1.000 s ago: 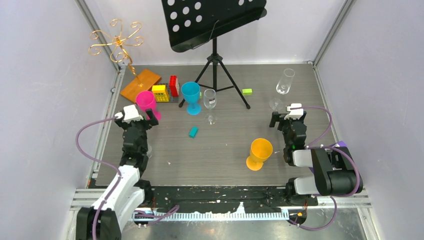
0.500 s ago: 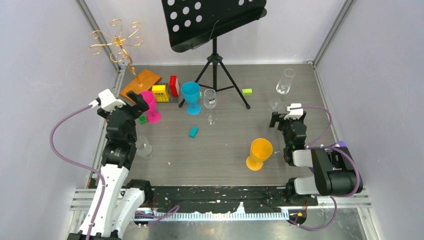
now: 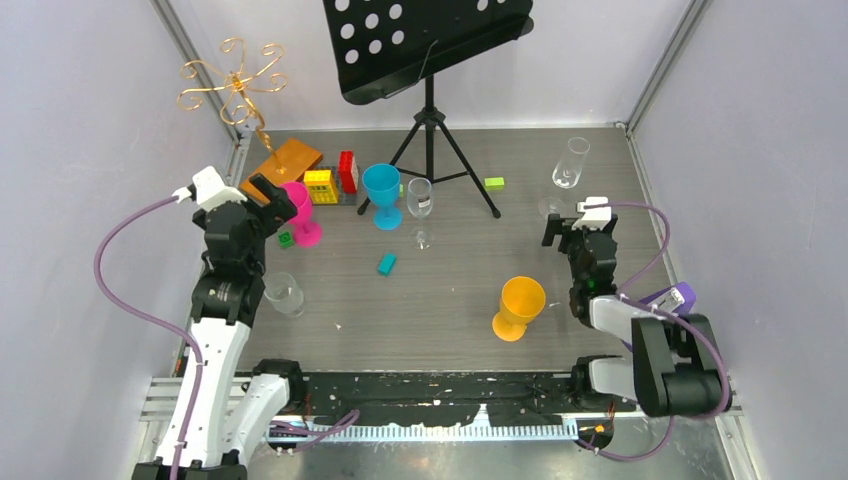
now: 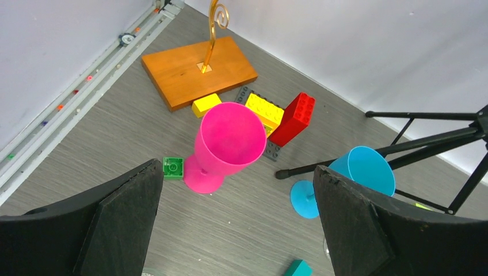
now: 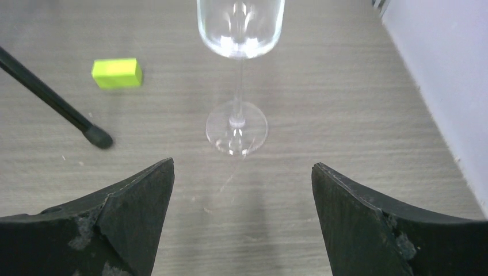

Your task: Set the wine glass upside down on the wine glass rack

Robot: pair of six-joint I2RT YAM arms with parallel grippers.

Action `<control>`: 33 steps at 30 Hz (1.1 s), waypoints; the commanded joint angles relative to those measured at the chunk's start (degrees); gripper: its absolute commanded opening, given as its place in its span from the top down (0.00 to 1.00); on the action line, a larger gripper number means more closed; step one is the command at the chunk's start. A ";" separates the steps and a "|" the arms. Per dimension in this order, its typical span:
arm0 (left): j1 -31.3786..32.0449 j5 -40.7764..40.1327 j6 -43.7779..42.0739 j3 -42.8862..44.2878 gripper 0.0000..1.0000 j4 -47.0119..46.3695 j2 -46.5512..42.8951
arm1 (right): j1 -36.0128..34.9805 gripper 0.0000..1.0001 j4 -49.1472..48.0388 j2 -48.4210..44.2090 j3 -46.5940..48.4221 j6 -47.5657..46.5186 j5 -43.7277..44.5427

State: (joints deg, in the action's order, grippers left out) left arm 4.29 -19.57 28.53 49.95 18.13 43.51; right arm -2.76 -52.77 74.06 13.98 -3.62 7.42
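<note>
Two empty grippers, jaws spread wide: left gripper (image 4: 237,169) is swinging up and away from the pink plastic goblet (image 4: 227,138) beside the gold-wire wine glass rack (image 4: 178,75). Right gripper (image 5: 243,165) is moving toward the clear stemmed wine glass (image 5: 240,26), upright back-right, ungrasped.

The wine glass (image 5: 240,26) is made of clear glossy glass, the wine glass rack (image 4: 190,75) of shiny gold wire and smooth orange wood, and the tabletop (image 5: 357,98) is finished in matt grey wood grain.
</note>
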 commanded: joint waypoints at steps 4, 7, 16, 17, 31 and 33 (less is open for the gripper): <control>-3.88 -0.77 6.93 3.67 0.01 6.16 -0.69 | -0.13 0.05 14.96 -16.29 4.36 4.34 0.90; -4.03 -2.39 8.64 5.70 0.01 9.39 -0.13 | -0.13 0.05 20.15 -20.95 5.65 8.64 -0.95; -4.03 0.34 10.18 14.34 0.01 12.32 2.34 | -0.13 0.05 48.64 -28.95 20.40 21.57 -0.80; -5.44 1.50 11.07 15.20 0.01 12.55 2.68 | -0.13 0.05 49.79 -29.27 21.32 21.69 -3.37; -21.09 22.88 21.92 16.43 0.04 -1.49 7.81 | -0.05 0.05 61.70 -34.03 30.34 27.56 -14.81; -22.63 26.78 21.13 13.65 0.04 -7.02 7.31 | -0.13 0.05 61.96 -34.57 30.30 27.92 -16.30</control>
State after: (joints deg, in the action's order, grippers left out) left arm -15.68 -2.20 49.41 67.22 22.79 51.68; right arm -2.76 6.94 40.95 41.45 22.55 -4.80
